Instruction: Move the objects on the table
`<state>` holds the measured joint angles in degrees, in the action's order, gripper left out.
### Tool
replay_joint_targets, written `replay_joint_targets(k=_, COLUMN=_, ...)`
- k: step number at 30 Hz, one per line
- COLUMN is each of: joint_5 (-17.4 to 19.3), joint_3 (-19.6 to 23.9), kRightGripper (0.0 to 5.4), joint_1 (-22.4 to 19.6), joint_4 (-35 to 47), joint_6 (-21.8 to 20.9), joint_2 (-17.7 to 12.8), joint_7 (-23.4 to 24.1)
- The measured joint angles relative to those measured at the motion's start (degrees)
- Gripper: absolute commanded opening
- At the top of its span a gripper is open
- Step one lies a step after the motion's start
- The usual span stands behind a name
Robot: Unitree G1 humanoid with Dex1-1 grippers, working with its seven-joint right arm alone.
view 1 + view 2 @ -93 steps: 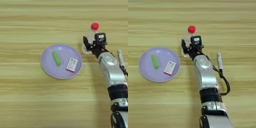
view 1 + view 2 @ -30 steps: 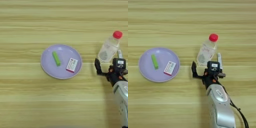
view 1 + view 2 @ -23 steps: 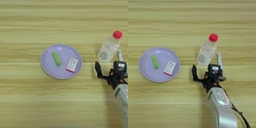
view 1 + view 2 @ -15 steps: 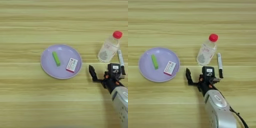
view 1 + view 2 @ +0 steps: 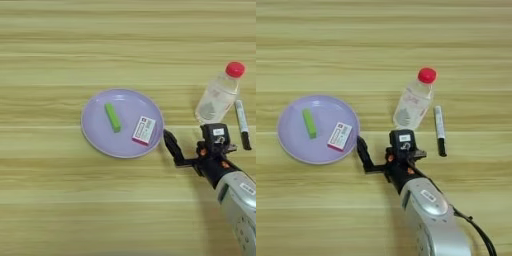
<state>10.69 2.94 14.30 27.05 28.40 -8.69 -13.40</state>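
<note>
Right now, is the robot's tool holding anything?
No. The tool is open and empty, between the purple plate and the bottle, touching neither.

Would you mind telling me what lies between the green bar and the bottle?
A small white card lies on the purple plate beside the green bar; past the plate's rim, bare table reaches the bottle, in both views.

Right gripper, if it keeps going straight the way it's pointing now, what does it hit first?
The right gripper points up the table. Straight ahead, the clear bottle looks first in line. The purple plate sits off to its left. Height above the table is unclear.
</note>
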Motion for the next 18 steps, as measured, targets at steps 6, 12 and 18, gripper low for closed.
replay_joint_targets(k=6, joint_5=-0.64, joint_3=-2.55, kRightGripper=5.37, joint_1=-3.13, joint_4=0.78, joint_6=-0.01, joint_2=-0.19, joint_7=0.18)
replay_joint_targets(k=12, joint_5=-1.82, joint_3=-6.33, kRightGripper=5.37, joint_1=-8.78, joint_4=-3.53, joint_6=-0.42, joint_2=0.83, joint_7=0.24)
replay_joint_targets(k=18, joint_5=-3.26, joint_3=-8.68, kRightGripper=5.37, joint_1=-14.30, joint_4=-10.36, joint_6=-1.61, joint_2=1.79, joint_7=0.23)
